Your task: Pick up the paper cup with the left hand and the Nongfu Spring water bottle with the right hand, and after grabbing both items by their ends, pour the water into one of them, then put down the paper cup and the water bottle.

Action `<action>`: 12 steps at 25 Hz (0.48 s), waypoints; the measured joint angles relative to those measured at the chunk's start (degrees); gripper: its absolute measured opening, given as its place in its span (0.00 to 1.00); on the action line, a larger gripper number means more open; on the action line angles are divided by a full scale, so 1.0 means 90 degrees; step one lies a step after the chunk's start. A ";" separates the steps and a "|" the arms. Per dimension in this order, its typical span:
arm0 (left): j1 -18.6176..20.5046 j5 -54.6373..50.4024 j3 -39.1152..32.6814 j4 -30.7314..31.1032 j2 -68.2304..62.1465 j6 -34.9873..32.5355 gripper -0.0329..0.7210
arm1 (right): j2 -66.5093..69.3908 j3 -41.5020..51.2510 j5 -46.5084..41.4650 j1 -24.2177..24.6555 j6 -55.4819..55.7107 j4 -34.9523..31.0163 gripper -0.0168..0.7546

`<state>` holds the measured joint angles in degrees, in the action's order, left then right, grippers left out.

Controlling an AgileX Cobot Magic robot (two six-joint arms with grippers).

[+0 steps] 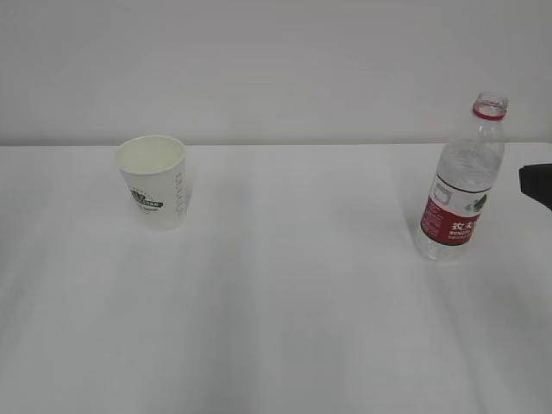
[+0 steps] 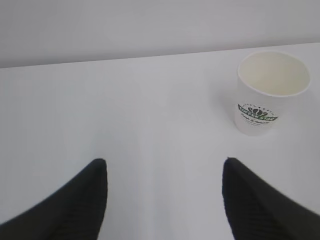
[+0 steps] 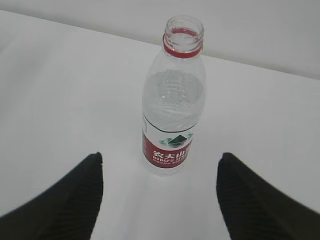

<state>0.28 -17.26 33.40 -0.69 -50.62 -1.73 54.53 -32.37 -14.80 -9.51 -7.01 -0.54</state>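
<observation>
**Open table, two lone objects**

I see bare white table (image 1: 285, 302) between the paper cup (image 1: 155, 181) and the Nongfu Spring water bottle (image 1: 460, 185), which stand well apart. Nothing lies between my left hand (image 2: 165, 170) and the cup, or between my right hand (image 3: 160, 162) and the bottle.

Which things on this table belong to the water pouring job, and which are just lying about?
Belong to the job:
paper cup, upright, untouched
Nongfu Spring water bottle, upright, uncapped
left gripper, open, short of the cup
right gripper, open, facing the bottle

Just lying about:
nothing visible on the white table
</observation>
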 joint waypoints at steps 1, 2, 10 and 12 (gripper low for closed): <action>0.0000 0.0122 -0.0092 0.0000 -0.0028 0.0000 0.74 | 0.0000 0.0000 0.0044 0.0000 0.0000 -0.0012 0.71; 0.0000 0.0242 -0.0216 0.0000 -0.0075 0.0000 0.74 | 0.0000 0.0000 0.0107 0.0000 -0.0010 -0.0011 0.71; 0.0000 0.1319 -0.0745 -0.0367 -0.0353 0.0000 0.74 | 0.0438 0.0000 0.0323 0.0000 0.0035 -0.0033 0.71; 0.0000 0.1408 -0.0745 -0.0367 -0.0353 0.0000 0.74 | 0.0647 0.0000 0.0475 0.0000 0.0097 -0.0037 0.72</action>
<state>0.28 -4.60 26.69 -3.99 -53.79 -1.73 60.36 -32.37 -10.53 -9.51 -6.14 -0.87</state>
